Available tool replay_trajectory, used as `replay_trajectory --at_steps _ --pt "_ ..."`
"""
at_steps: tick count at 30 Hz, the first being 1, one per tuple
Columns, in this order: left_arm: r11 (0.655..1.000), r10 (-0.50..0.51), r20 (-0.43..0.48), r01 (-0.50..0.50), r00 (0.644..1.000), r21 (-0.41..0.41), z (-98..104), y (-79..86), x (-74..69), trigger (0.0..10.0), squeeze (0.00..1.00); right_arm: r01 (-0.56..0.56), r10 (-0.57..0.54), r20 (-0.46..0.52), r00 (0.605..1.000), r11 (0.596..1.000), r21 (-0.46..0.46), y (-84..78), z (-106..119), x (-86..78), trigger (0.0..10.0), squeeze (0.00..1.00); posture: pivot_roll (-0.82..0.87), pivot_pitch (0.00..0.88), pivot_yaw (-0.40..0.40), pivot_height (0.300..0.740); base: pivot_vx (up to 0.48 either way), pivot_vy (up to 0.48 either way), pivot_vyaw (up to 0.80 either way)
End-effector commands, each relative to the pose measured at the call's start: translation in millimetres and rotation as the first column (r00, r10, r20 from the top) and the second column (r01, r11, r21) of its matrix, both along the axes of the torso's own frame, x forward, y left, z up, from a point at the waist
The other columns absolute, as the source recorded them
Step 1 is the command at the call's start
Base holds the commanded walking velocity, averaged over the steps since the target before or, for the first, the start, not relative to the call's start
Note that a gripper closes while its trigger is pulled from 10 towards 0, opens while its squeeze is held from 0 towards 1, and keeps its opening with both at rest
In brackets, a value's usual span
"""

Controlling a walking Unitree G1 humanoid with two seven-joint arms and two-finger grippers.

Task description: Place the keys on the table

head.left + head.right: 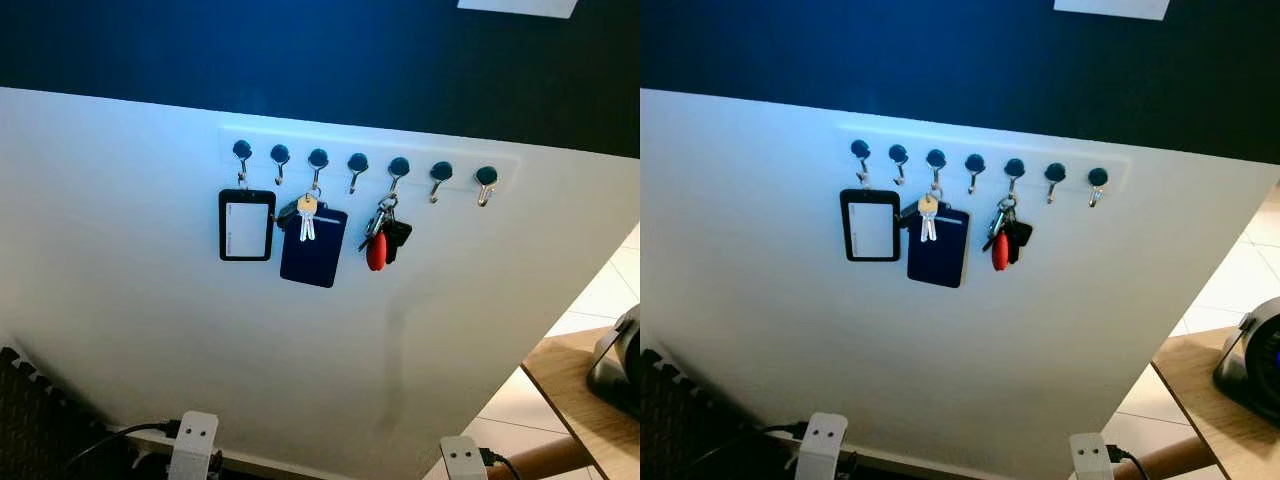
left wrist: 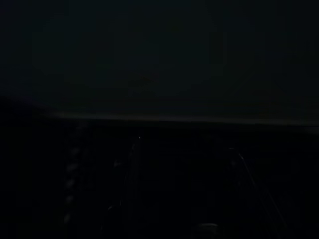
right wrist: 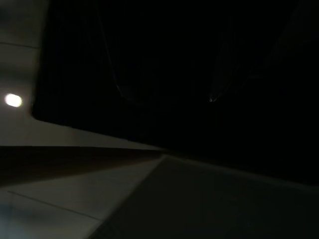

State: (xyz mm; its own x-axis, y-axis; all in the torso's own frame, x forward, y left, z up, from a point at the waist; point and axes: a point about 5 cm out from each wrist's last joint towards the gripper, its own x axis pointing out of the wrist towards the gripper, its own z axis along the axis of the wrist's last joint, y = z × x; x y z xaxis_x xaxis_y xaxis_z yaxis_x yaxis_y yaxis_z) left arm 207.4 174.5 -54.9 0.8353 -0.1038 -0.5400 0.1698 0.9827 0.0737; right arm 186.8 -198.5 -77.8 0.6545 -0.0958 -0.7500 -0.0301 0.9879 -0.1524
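Observation:
A bunch of keys with a red fob and a black fob hangs from the fifth hook of a white hook rail on the white wall. Two silver keys hang from the third hook, in front of a dark blue card holder. The wooden table juts in at the lower right. Both arms hang low, their white parts at the bottom edge. In the dark wrist views the left gripper and the right gripper are faintly outlined, open, with nothing between the fingers.
A black-framed badge holder hangs on the first hook. A dark rounded object sits on the table's near corner. A black foam mat lies at the lower left, with a cable along the wall's foot. Pale floor tiles lie to the right.

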Motion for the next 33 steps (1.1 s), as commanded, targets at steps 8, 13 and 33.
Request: replay_trajectory --at_steps 8,13,33 --pt "0.996 0.032 -0.074 -0.026 0.997 0.082 -10.2 10.2 -12.8 10.0 0.00 0.015 -0.017 -0.024 1.000 0.997 -0.070 -3.2 -2.4 -5.0 10.0 0.00 0.06 0.059 -0.041 0.740 0.000 0.000 0.00" --pt "0.997 0.043 -0.082 -0.037 0.996 0.074 -10.8 14.4 -14.8 10.0 0.00 0.011 -0.014 -0.036 0.999 0.997 -0.076 -6.5 -3.1 -7.2 10.0 0.00 0.06 0.059 -0.043 0.740 0.000 0.000 0.00" --pt "0.997 0.027 -0.059 -0.023 0.998 0.068 -9.5 5.3 -11.2 10.0 0.00 -0.007 0.003 -0.041 0.999 0.997 -0.078 -3.2 -3.0 -5.3 10.0 0.00 0.04 0.050 -0.042 0.740 0.000 0.000 0.00"
